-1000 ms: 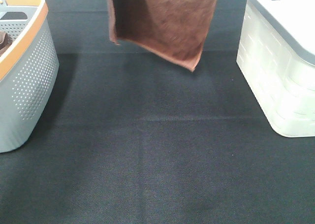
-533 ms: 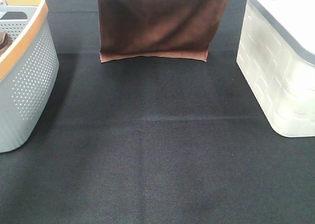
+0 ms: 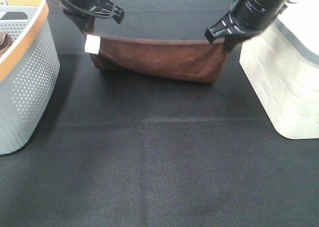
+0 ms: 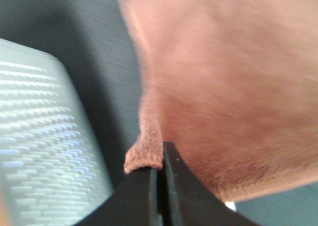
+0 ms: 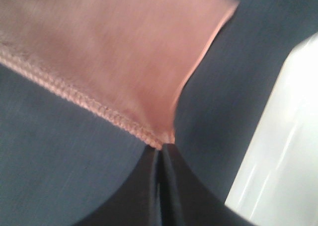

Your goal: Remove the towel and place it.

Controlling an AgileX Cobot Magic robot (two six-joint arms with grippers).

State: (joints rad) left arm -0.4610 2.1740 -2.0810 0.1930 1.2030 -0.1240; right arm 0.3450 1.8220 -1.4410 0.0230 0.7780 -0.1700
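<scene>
The reddish-brown towel (image 3: 159,57) hangs stretched between both grippers at the back middle of the black table, its lower part touching and bunching on the mat. A small white tag (image 3: 91,44) hangs at its left corner. My left gripper (image 3: 89,29) is shut on the towel's left top corner; the left wrist view shows the pinched corner (image 4: 145,154) between the black jaws. My right gripper (image 3: 223,39) is shut on the right top corner, seen pinched in the right wrist view (image 5: 161,136).
A grey perforated basket with an orange rim (image 3: 25,72) stands at the left, with a darker brown cloth (image 3: 4,41) inside. A white lidded plastic box (image 3: 284,62) stands at the right. The black mat (image 3: 159,162) stretches in front.
Both grippers have come down into view with the towel. The towel has dropped from hanging high to touching the mat, its lower edge now folding on the surface.
</scene>
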